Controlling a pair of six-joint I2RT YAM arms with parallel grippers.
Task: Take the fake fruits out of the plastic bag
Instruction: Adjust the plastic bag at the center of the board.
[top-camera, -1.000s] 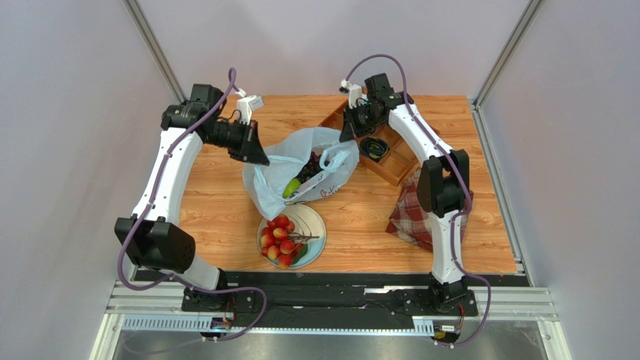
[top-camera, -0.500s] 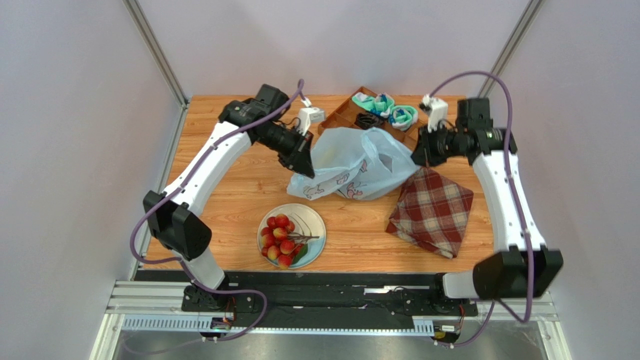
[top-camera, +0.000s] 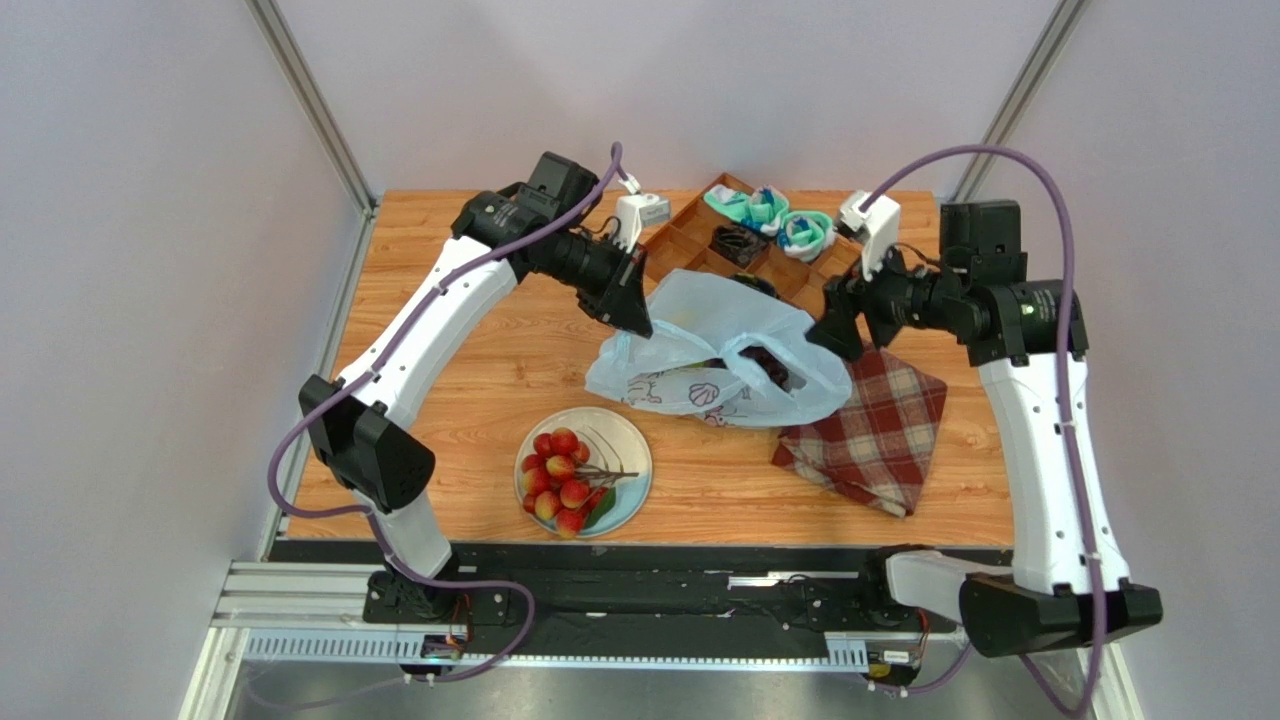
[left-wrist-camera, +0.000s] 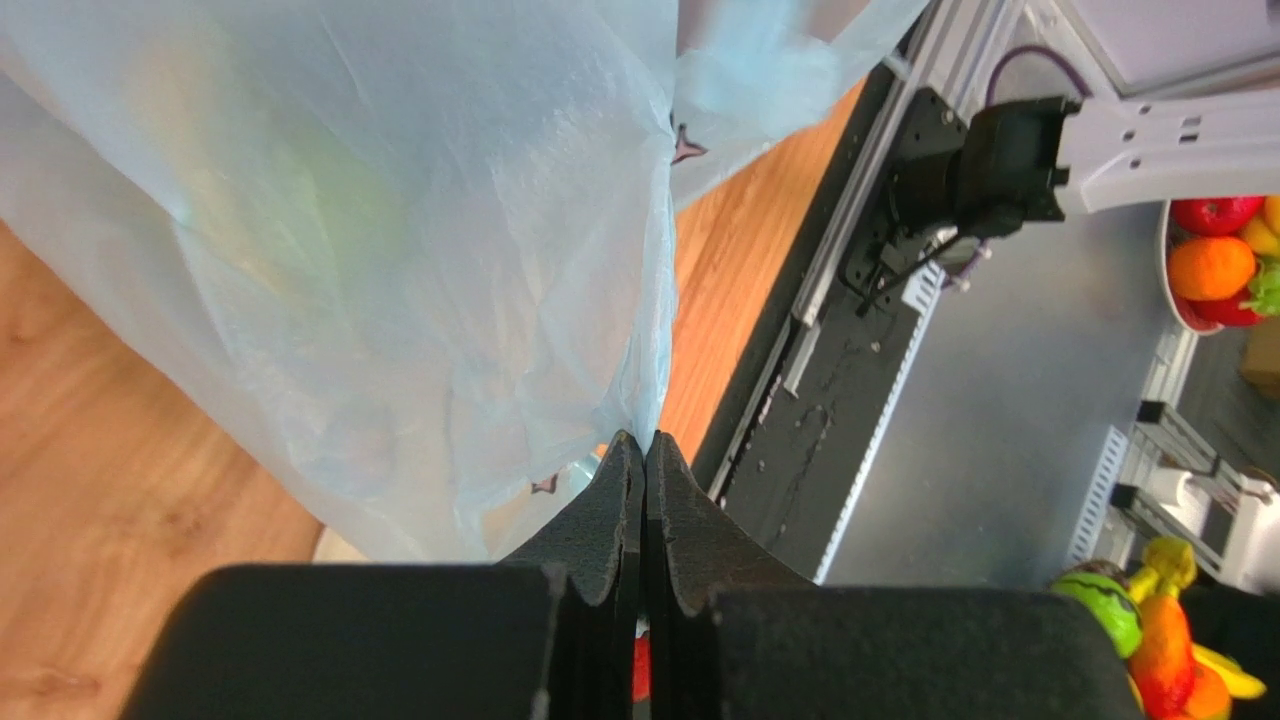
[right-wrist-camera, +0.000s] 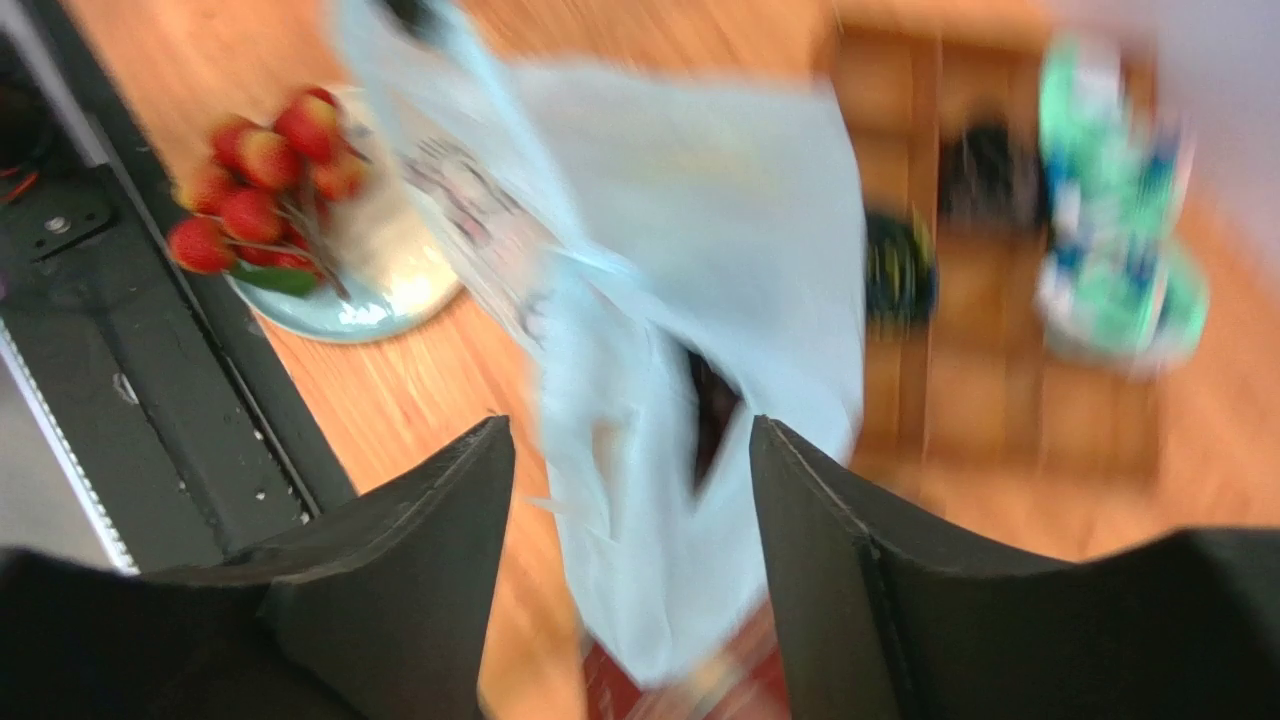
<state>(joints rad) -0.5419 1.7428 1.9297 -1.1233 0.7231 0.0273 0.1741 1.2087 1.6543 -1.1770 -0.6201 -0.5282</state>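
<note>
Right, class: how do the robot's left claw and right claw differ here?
The left claw is shut, pinching the plastic bag; the right claw is open, gripping nothing. The left is at the bag's left end, the right at its right end. Both are black.

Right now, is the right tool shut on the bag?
No, the right tool stands wide open, the bag showing unpinched between its fingers.

The plastic bag (left-wrist-camera: 376, 255) is thin, translucent pale-blue film, crinkled and faintly shiny. The left claw (left-wrist-camera: 643, 450) is matt black with a finely grained surface. The desk (top-camera: 451, 375) is smooth, warm-grained wood. The plaid cloth (top-camera: 879, 428) looks soft and woven. The red fruits (top-camera: 556, 473) are glossy, on a smooth glazed plate (top-camera: 628, 438).
</note>
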